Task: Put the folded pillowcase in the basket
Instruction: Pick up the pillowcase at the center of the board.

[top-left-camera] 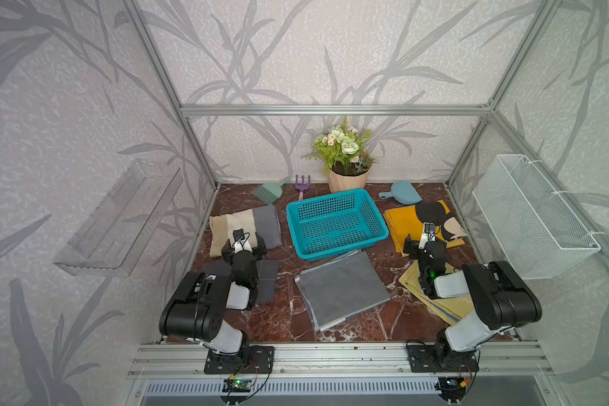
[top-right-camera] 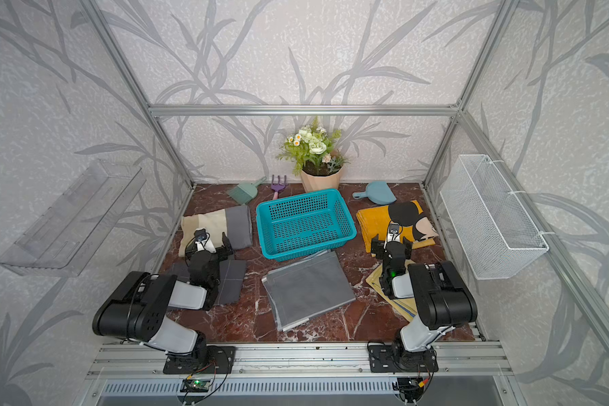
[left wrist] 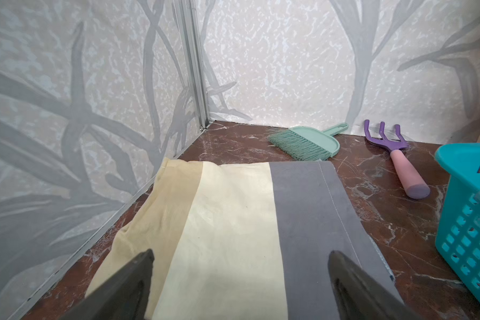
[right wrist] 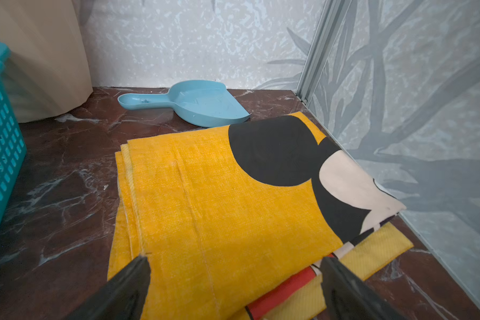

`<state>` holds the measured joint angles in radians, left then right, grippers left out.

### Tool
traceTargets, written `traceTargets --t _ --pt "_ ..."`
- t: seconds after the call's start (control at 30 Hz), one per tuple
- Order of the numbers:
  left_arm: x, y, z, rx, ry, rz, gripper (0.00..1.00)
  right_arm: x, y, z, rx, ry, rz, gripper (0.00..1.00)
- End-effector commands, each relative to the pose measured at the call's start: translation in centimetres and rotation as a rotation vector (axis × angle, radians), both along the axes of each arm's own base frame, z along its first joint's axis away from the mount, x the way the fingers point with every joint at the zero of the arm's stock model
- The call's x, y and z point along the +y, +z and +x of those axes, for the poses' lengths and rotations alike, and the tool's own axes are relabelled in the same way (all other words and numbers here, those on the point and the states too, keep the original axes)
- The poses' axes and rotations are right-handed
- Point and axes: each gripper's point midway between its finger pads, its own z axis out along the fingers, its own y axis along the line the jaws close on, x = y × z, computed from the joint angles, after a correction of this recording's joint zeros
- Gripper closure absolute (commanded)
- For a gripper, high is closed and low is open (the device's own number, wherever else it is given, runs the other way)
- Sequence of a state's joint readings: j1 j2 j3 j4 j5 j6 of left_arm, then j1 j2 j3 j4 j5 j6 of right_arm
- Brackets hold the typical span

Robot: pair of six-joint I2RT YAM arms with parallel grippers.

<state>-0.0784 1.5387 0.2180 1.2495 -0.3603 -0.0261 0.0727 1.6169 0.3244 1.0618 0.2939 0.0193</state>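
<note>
The teal perforated basket (top-left-camera: pixel 373 214) (top-right-camera: pixel 343 218) stands empty at the table's middle, toward the back. Just in front of it lies a grey folded pillowcase (top-left-camera: pixel 341 288) (top-right-camera: pixel 306 288), touched by neither gripper. My left gripper (top-left-camera: pixel 243 243) (left wrist: pixel 240 255) hovers open over a beige, cream and grey striped folded cloth (top-left-camera: pixel 247 225) (left wrist: pixel 233 221) left of the basket. On the other side my right gripper (top-left-camera: pixel 424 242) (right wrist: pixel 234 260) is open above a yellow folded cloth with a cartoon print (top-left-camera: pixel 401 221) (right wrist: pixel 219 199). Nothing is between either pair of fingers.
A dark grey cloth (top-left-camera: pixel 268 277) lies under the left arm and a pale yellow one (top-left-camera: pixel 412 277) under the right. Along the back wall are a green brush (top-left-camera: pixel 268 193), purple rake (top-left-camera: pixel 301 186), flower pot (top-left-camera: pixel 348 181) and blue dustpan (top-left-camera: pixel 401 192). A white wire basket (top-left-camera: pixel 531 218) hangs on the right wall.
</note>
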Motion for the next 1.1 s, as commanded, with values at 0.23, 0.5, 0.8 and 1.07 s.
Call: traceTargets --t 0.23,0.5,0.8,1.07 --pt "-0.1 1.1 0.5 -0.036 -0.016 -0.010 0.00 0.0 1.2 0.7 -0.029 0.004 0.024 0.01" --pt "-0.1 2.7 2.8 0.071 -0.011 -0.006 0.00 -0.7 3.5 0.5 -0.020 -0.054 0.008 0.01" --pt "-2.6 10.4 2.8 0.038 -0.111 -0.277 0.00 4.3 14.1 0.4 0.128 0.042 -0.030 0.01" --pt "-7.5 6.9 -5.3 0.171 -0.211 -0.620 0.00 11.5 13.1 -7.1 0.412 0.279 0.216 0.01"
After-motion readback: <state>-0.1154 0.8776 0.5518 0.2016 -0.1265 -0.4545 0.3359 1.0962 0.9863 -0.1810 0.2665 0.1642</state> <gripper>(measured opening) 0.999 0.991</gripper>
